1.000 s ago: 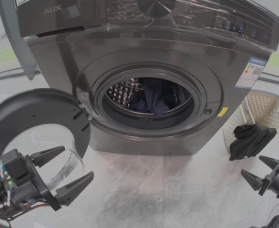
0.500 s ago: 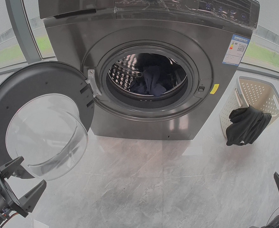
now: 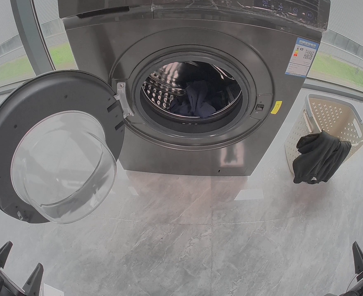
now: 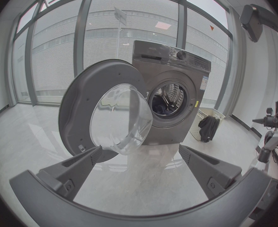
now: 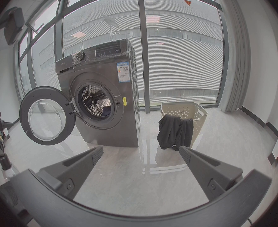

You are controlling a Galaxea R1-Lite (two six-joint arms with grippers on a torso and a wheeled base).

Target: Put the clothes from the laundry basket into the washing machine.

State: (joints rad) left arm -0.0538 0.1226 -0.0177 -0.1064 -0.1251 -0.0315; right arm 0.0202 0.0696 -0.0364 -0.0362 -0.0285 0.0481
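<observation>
L gripper [image 4: 139,148] spread, empty, low near open door [image 3: 45,99]. Washing machine [image 3: 181,33] drum holds a blue garment [image 3: 196,101]. Black garment [image 3: 319,157] hangs over basket [image 3: 333,112] rim, right of machine. R gripper [image 5: 140,148] spread, empty, well apart. Step, prob.: fetching next piece; R gripper must reach & pinch it.
</observation>
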